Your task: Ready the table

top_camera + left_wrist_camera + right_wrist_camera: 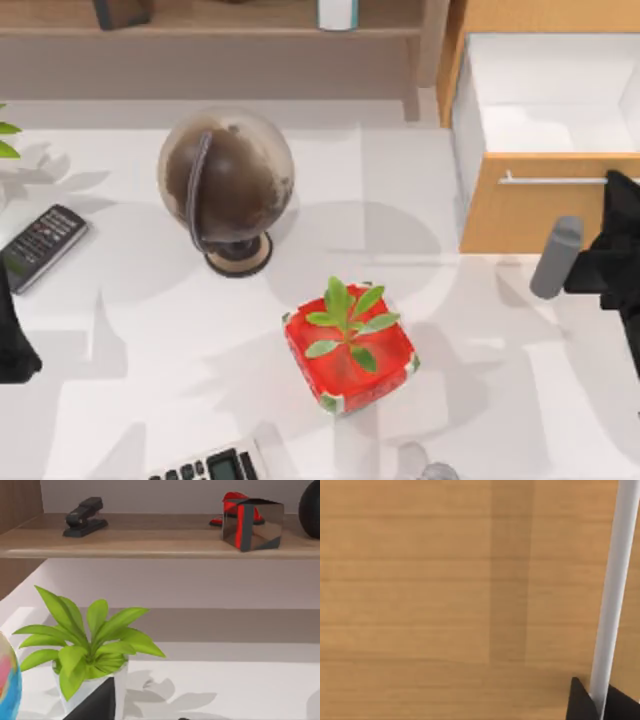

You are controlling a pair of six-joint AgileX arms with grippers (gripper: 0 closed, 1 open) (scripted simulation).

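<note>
The big, smooth white table [150, 330] lies under everything, and my right gripper [600, 702] is at its right side, with its 2 dark fingers clenched on the thin silver handle [555, 180] of the open orange-tan wooden drawer [530, 215]. If the fingers slip off the thin bar, the drawer could stop halfway. My left arm [15, 345] waits at the left edge.

The orange-tan wooden drawer front [445, 595] lies close before the camera, grain running across. A silver handle [615, 595] crosses it, and the right gripper [596, 702] has a dark fingertip either side of that bar.
</note>
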